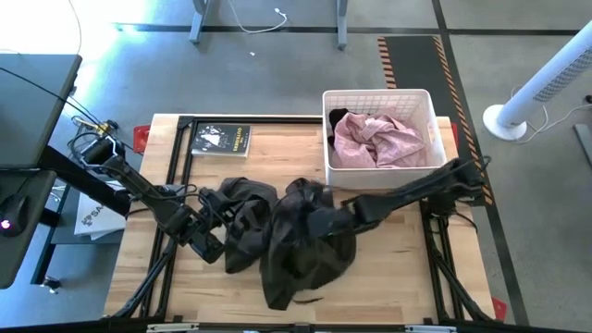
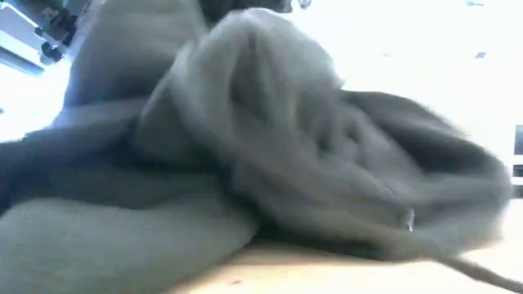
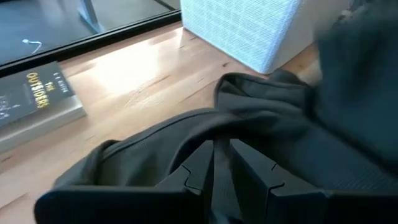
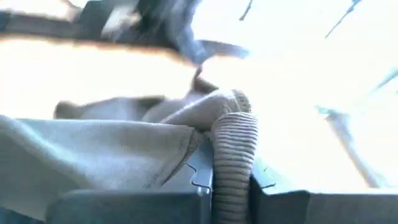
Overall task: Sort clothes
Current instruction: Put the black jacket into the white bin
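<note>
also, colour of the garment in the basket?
Pale pink garment in the white basket; high view shows it best.

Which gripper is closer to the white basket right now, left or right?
Right. The right gripper, fingers shut on the dark garment, sits just in front of the white basket. The left gripper grips the garment's other side, farther from it.

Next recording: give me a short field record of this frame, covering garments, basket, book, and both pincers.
table: wooden top
dark garments: heaped at the table's centre
pink garment: inside the white basket
white basket: far right part of the table
book: dark cover, far left part of the table, apart from the heap
left pincer: at the heap's left edge, shut on a fold of dark cloth
right pincer: held up above the table, shut on a ribbed cuff
</note>
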You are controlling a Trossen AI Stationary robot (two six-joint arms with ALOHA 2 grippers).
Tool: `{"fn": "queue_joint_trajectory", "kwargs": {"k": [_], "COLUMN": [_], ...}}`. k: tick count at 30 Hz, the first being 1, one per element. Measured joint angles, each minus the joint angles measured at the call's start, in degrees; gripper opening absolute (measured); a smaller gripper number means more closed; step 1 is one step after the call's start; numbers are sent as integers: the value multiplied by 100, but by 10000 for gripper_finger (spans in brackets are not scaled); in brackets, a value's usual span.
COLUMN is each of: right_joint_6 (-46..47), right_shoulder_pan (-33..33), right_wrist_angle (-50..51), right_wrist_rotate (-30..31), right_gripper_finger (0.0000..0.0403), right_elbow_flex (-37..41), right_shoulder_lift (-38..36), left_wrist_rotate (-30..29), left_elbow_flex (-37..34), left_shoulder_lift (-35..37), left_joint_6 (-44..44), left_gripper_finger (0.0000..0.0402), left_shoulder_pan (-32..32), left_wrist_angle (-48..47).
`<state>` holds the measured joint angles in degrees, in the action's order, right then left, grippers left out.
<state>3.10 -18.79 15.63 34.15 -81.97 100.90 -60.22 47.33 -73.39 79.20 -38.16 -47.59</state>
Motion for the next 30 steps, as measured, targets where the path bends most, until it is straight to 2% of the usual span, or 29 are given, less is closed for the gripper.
{"fn": "queue_joint_trajectory", "kwargs": {"k": [4, 8, 11, 14, 17, 20, 23, 26, 30], "right_joint_6": [-725, -1789, -2103, -1474, -652, -626, -974, -1444, -1830], "right_shoulder_pan": [-79, -67, 32, 171, 246, 284, 495, 779, 1075], "right_wrist_angle": [-489, -1311, -1600, -814, -135, -37, -288, -1260, -2473], "right_wrist_rotate": [656, 774, 563, -59, -932, -1581, -1529, -933, -1229], "right_gripper_finger": [19, 19, 19, 19, 19, 19, 20, 24, 26], "right_elbow_flex": [0, -2, -14, -42, 18, 55, -175, -273, -267], "right_shoulder_lift": [-910, -1649, -2158, -2407, -2182, -1604, -1124, -664, -141], "left_wrist_rotate": [-92, -169, -147, -5, 45, 61, 119, 228, 480], "left_elbow_flex": [0, 0, 0, 0, 0, 0, 0, 0, 0], "left_shoulder_lift": [-99, -264, -386, -470, -508, -508, -493, -420, -182], "left_joint_6": [-407, -798, -797, -754, -780, -784, -784, -747, -643], "left_gripper_finger": [48, 48, 48, 48, 48, 48, 48, 48, 48], "left_shoulder_pan": [-14, -14, 26, 103, 164, 211, 220, 204, 83], "left_wrist_angle": [448, 824, 851, 844, 833, 803, 689, 567, 303]}}
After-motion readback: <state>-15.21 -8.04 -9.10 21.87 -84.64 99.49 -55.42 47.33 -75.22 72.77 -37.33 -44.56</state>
